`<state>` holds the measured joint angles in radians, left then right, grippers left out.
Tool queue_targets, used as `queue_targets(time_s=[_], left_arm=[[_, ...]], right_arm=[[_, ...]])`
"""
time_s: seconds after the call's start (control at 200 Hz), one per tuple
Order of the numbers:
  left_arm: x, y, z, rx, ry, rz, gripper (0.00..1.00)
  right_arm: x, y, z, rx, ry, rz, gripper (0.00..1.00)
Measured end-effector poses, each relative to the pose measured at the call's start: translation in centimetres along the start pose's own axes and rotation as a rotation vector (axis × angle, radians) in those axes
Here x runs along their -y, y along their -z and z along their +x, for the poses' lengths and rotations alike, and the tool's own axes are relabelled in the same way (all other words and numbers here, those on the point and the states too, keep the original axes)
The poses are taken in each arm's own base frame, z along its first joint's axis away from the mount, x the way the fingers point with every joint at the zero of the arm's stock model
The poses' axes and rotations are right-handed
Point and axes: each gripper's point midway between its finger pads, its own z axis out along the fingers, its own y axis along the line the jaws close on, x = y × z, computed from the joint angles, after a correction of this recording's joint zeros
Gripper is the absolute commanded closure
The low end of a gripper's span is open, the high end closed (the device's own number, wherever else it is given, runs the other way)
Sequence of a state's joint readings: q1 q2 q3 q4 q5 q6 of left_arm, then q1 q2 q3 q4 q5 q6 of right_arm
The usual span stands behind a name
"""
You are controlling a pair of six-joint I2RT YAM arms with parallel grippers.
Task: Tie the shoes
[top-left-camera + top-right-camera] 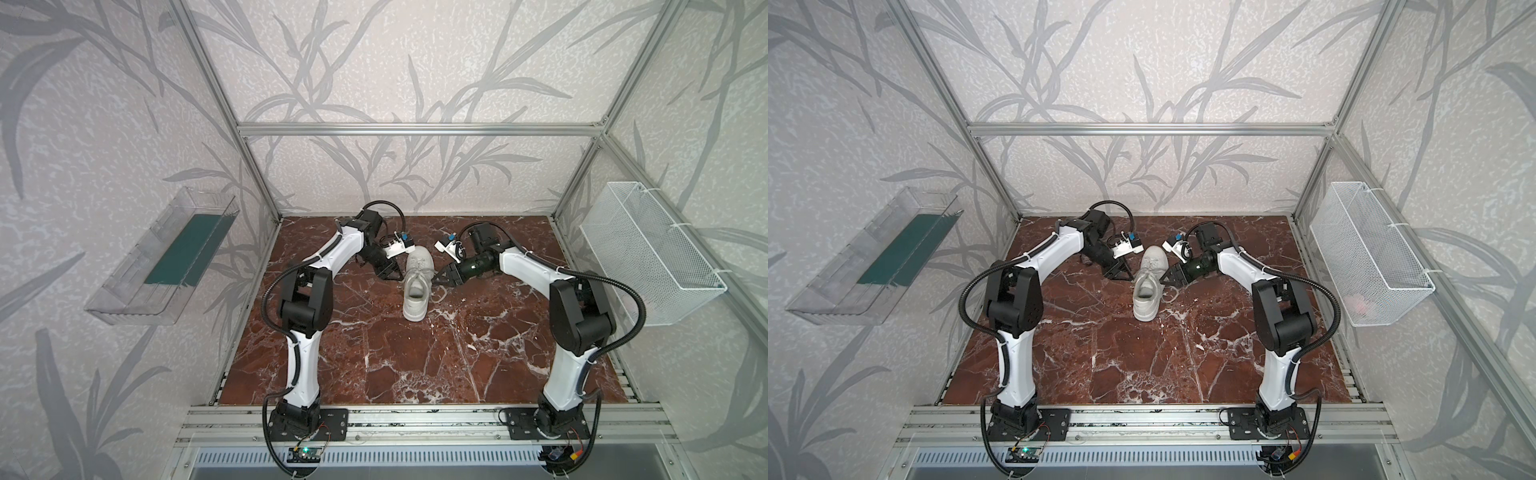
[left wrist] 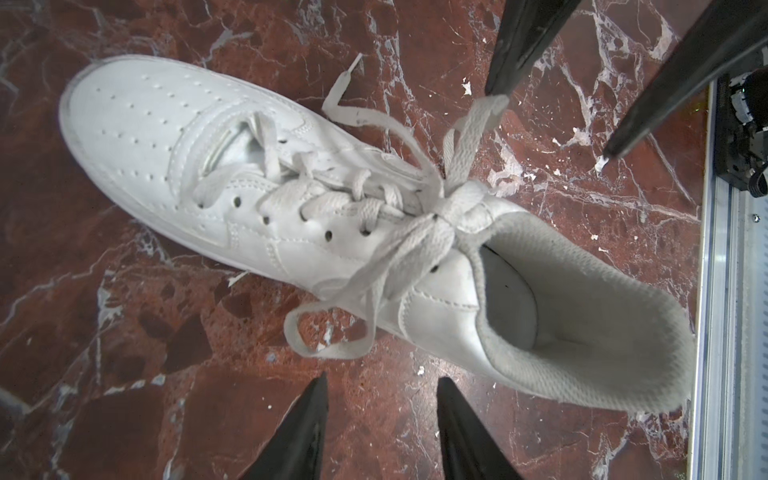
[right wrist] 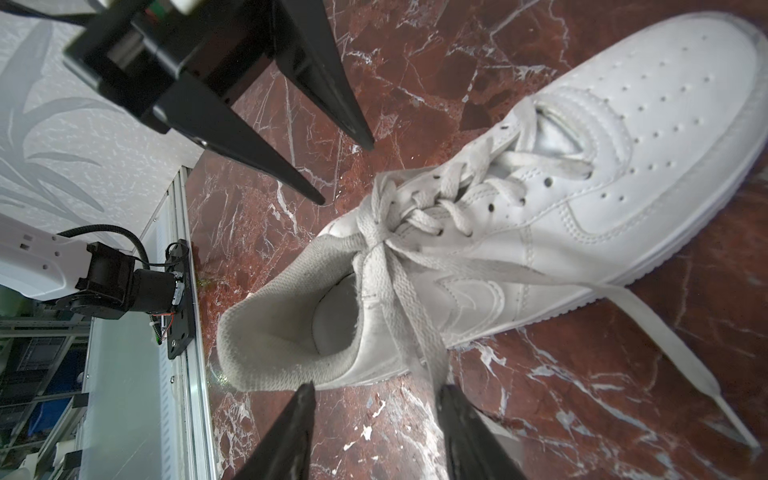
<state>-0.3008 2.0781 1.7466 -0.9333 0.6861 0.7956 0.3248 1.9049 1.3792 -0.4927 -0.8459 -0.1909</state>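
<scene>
- Shoe [image 1: 417, 286]: a single white sneaker stands upright on the red marble tabletop [image 1: 415, 365], in the middle of its far half. The toe points at the back wall and the heel toward the arm bases.
- In both top views the shoe [image 1: 1149, 286] sits between the two hands, one close on each side of its laced part.
- Laces [image 2: 449, 208]: they are gathered into a knot at the top of the tongue.
- One loop [image 2: 324, 332] from the knot droops down the side of the shoe onto the tabletop, on the left hand's side.
- A second loop [image 2: 473, 133] reaches toward the right hand, its end just at one fingertip [image 2: 496, 89].
- A long loose end [image 3: 665, 332] trails across the tabletop beside the toe half.
- Left hand [image 2: 382, 378]: its two fingers are spread, with only bare tabletop between them, just short of the drooping loop.
- Right hand [image 3: 378, 385]: also spread and pinching nothing. A lace strand runs down close to one finger [image 3: 461, 432], and the heel collar lies just beyond the tips.
- A white wire basket [image 1: 648, 253] hangs on the right wall and a clear tray [image 1: 162, 257] on the left wall.
</scene>
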Motion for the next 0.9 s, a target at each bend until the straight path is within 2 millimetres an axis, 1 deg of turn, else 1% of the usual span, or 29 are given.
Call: queue_targets(time_s=[0.12,0.175,0.29,0.385,0.465,0.545,0.705,0.845,0.9], left_arm=[[0.2,0.6,0.0,0.007,-0.001,-0.028,0.54],[0.4,0.5,0.2,0.005,0.006,-0.029,0.54],[0.8,-0.6,0.9,-0.013,0.023,-0.022,0.54],[1.9,-2.0,1.7,-0.035,0.040,0.003,0.54],[2.6,-2.6,1.8,-0.043,0.049,0.015,0.54],[3.1,-2.9,1.6,-0.038,0.052,0.015,0.54],[3.9,-3.4,1.1,-0.015,0.058,0.012,0.53],[3.8,-3.0,1.1,0.010,0.088,0.005,0.53],[3.4,-2.6,1.0,0.036,0.110,0.011,0.52]], right_arm=[[0.3,0.3,0.5,-0.013,-0.025,0.008,0.49],[0.5,0.5,0.8,-0.022,-0.036,0.017,0.48],[1.0,0.7,1.5,-0.046,-0.060,0.035,0.47],[1.1,0.8,1.9,-0.061,-0.072,0.045,0.47],[1.1,0.9,2.1,-0.070,-0.076,0.052,0.47],[1.1,1.1,2.1,-0.073,-0.076,0.058,0.47],[0.9,1.4,1.1,-0.058,-0.053,0.060,0.47],[0.7,1.6,0.7,-0.054,-0.038,0.061,0.47],[0.7,1.7,0.6,-0.054,-0.035,0.061,0.47]])
